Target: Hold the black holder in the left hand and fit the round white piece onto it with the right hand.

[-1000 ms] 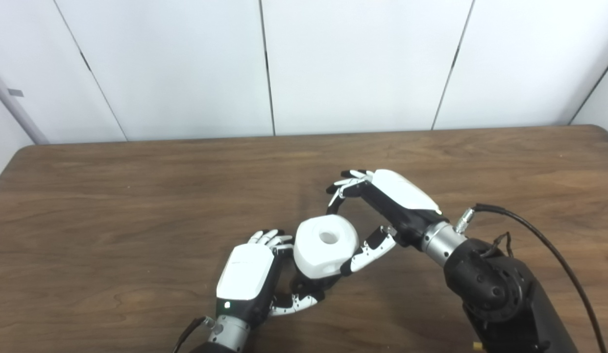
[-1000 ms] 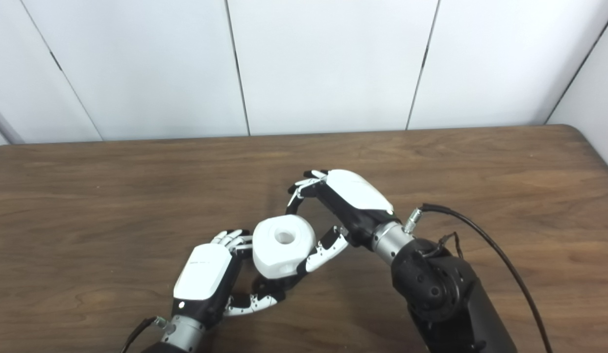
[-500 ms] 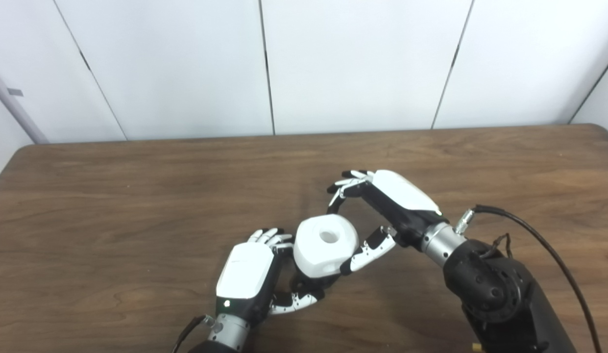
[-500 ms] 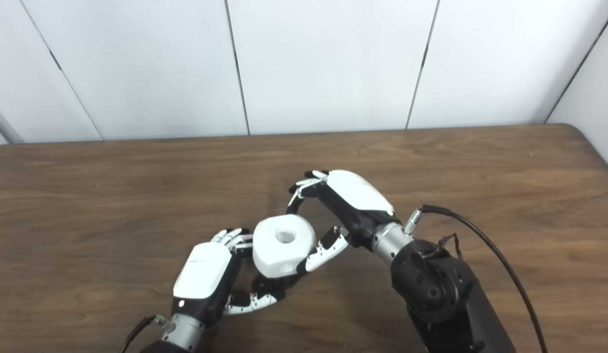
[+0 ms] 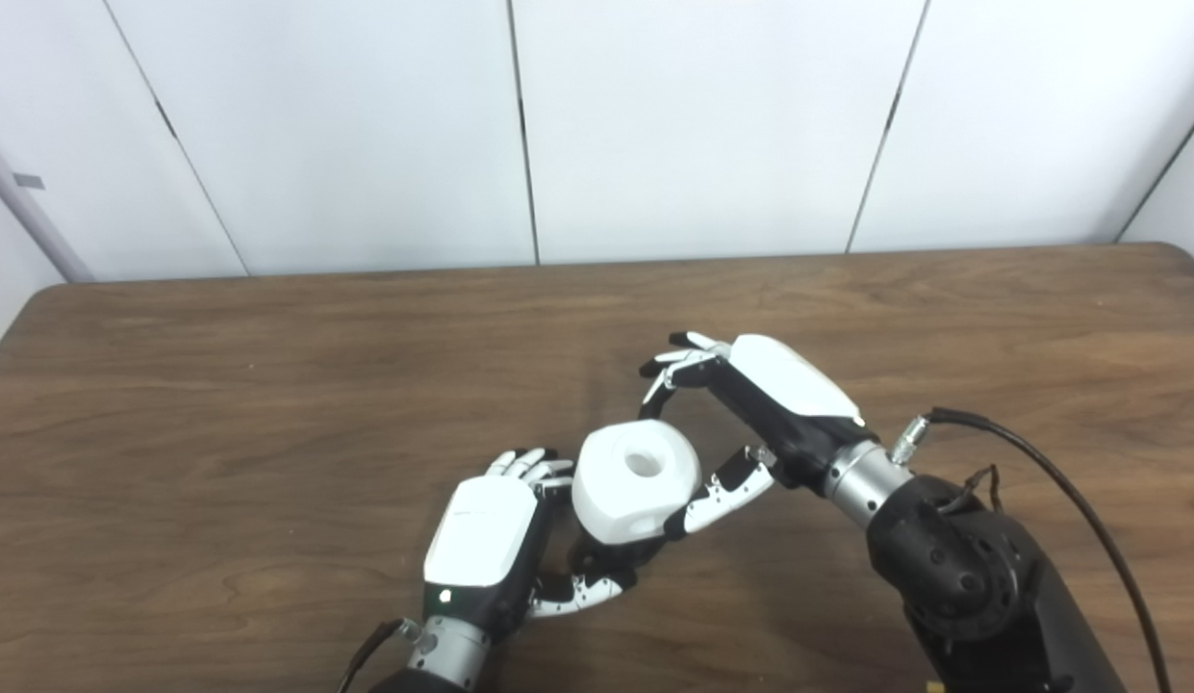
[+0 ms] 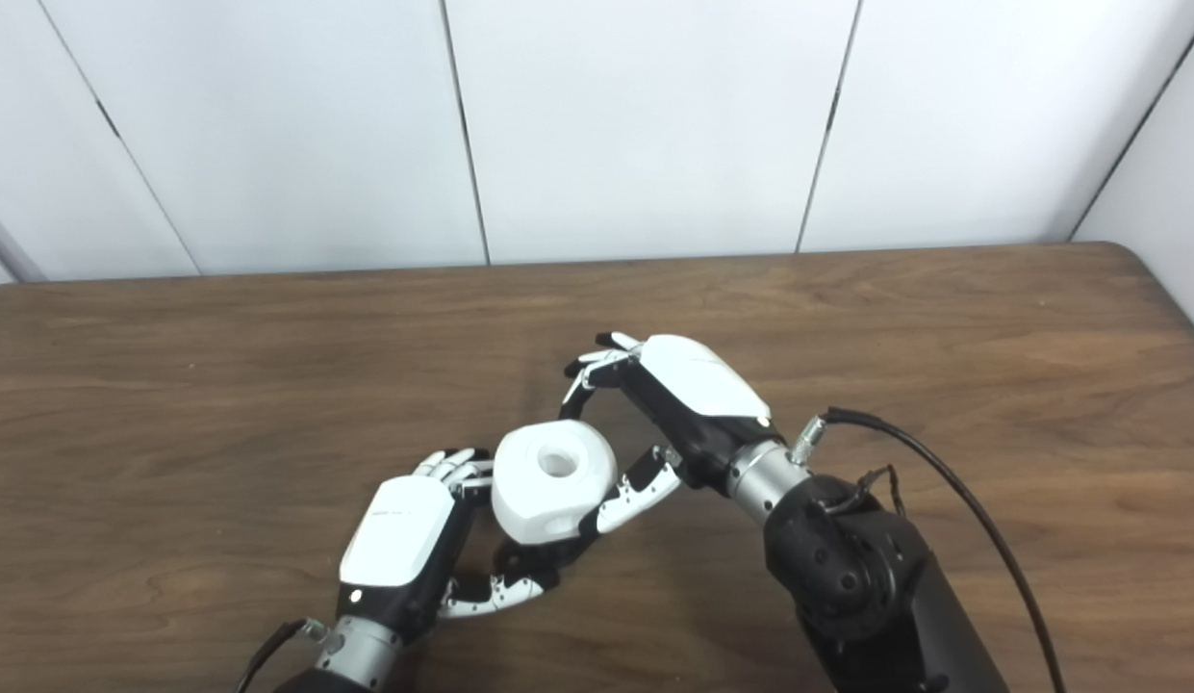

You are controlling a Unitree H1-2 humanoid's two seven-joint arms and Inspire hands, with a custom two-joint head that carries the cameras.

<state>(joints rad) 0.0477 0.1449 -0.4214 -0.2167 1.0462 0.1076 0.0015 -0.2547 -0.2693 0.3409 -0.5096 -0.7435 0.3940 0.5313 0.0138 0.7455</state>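
White round piece (image 5: 637, 484) sits directly above our left hand (image 5: 488, 539), hole up; right hand (image 5: 750, 414) pinches it, left fingers curl round the mostly hidden black holder (image 5: 597, 558).

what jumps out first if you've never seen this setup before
The round white piece with a hole in its top, near the middle of the brown table, pinched between the right hand's fingers and thumb. Just below it the left hand curls around something dark, presumably the black holder, mostly hidden. Plain white wall panels stand behind.
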